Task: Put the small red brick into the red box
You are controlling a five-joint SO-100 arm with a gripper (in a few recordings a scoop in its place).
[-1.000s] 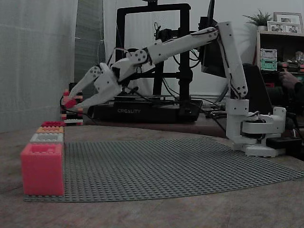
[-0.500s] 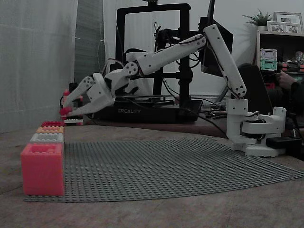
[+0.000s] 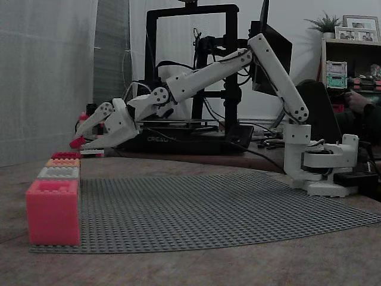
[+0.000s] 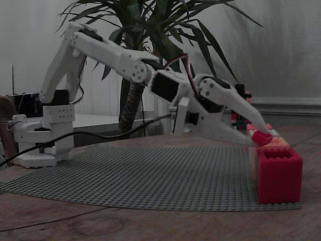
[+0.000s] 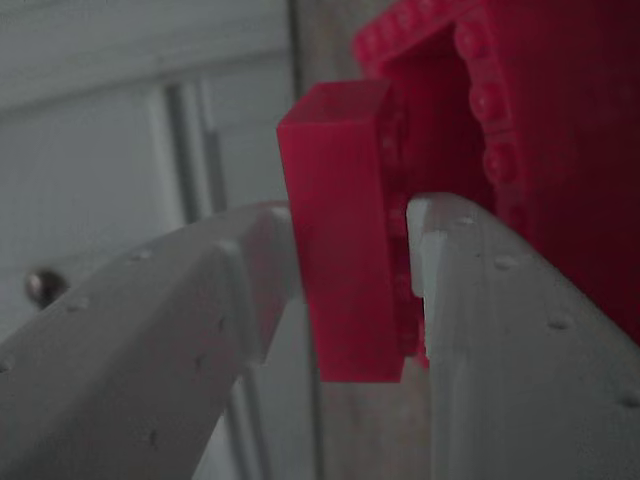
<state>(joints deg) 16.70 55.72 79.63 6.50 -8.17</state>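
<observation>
Carry step: my gripper (image 4: 260, 134) clamps the small red brick (image 5: 340, 250), seemingly just above the red box (image 4: 279, 173); next, centre over the opening and release.

Wrist view: red box (image 5: 560, 150) blurred, cut off by top & right edges. Fingers (image 5: 520, 380) run off the bottom edge; the right-hand one hides part of small red brick (image 5: 345, 260). In a fixed view, red box mostly hidden behind orange box (image 3: 62, 162) & grey box (image 3: 59, 173); only top strip shows. Brick there too small for detail. Person (image 3: 363, 104) cut off at right edge.
</observation>
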